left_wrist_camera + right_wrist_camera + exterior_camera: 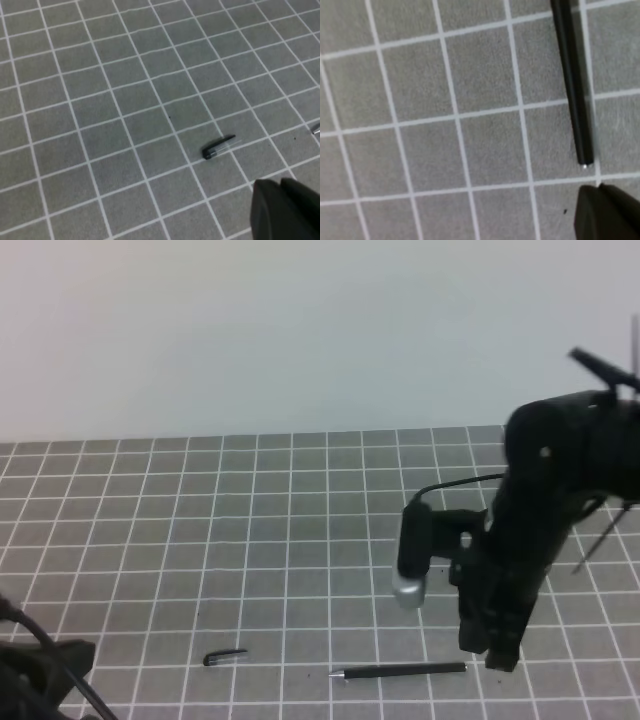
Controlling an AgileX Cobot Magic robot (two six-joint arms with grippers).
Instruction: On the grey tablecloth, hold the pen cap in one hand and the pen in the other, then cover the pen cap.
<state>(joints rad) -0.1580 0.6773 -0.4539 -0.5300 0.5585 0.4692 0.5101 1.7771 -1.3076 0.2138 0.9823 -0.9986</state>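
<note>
we risk nudging the thin pen along the grey tablecloth if our right gripper, lower right of the high view, descends off-centre; it would roll away. the pen's rear end lies just beside those jaws, untouched. the pen cap lies lower left, well apart, near our left gripper. we cannot tell either jaws' spread.

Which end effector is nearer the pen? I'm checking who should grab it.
Right. The right end effector hangs just above the pen's blunt end; the left arm sits at the far corner, beyond the pen cap.
</note>
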